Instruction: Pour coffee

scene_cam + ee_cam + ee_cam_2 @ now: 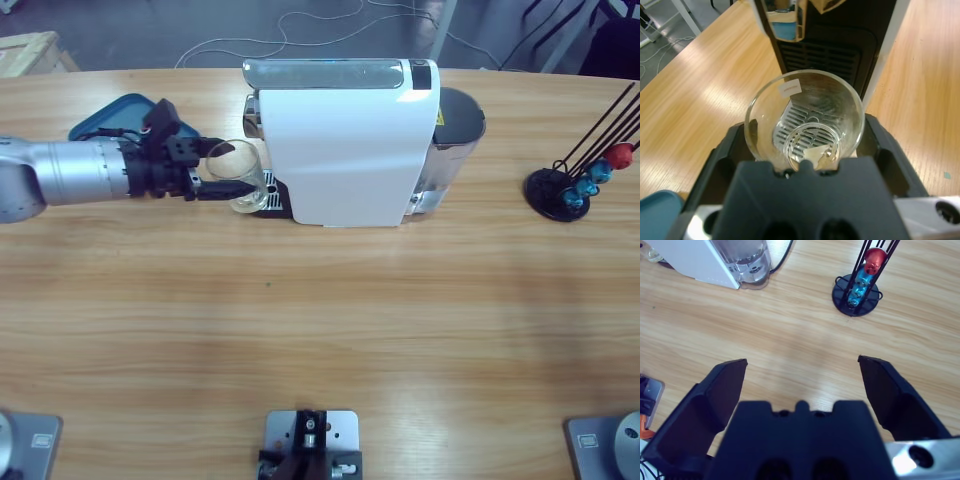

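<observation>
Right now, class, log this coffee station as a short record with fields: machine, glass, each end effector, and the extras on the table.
machine: white boxy coffee machine, mid-table
glass: clear glass tumbler, empty, at the machine's grated drip tray
left end effector: jaws closed around the tumbler
right end effector: open, holding nothing, above bare table
extras: black wire capsule rack with red and blue capsules; blue plastic tray

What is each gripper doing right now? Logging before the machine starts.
Left gripper: closed on the small clear glass tumbler, empty, at the white coffee machine.
Right gripper: open, holding nothing, above the wooden table.
</observation>
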Motion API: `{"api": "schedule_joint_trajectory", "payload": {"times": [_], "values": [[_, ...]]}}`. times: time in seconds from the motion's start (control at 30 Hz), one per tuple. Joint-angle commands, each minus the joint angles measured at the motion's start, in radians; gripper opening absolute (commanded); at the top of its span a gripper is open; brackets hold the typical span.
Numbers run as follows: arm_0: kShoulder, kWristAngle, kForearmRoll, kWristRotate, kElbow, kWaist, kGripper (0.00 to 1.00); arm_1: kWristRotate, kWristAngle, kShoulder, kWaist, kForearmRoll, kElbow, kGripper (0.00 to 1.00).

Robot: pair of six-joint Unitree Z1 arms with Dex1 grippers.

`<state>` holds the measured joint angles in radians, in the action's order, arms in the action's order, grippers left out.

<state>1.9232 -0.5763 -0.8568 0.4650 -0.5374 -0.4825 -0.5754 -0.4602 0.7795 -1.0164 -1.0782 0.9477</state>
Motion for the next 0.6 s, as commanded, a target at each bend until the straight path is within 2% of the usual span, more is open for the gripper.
{"api": "schedule_joint_trajectory", "payload": {"times": [0.03, 0.6], "values": [[0.048, 0.047, 0.098, 0.014, -0.069, -0.034, 0.0, 0.012, 0.018, 0.035, 0.012, 0.003, -0.007, 1.0], [0.046, 0.076, 0.188, 0.023, -0.117, -0.056, 0.0, 0.017, 0.021, 0.021, 0.013, -0.002, -0.003, 1.0]]}}
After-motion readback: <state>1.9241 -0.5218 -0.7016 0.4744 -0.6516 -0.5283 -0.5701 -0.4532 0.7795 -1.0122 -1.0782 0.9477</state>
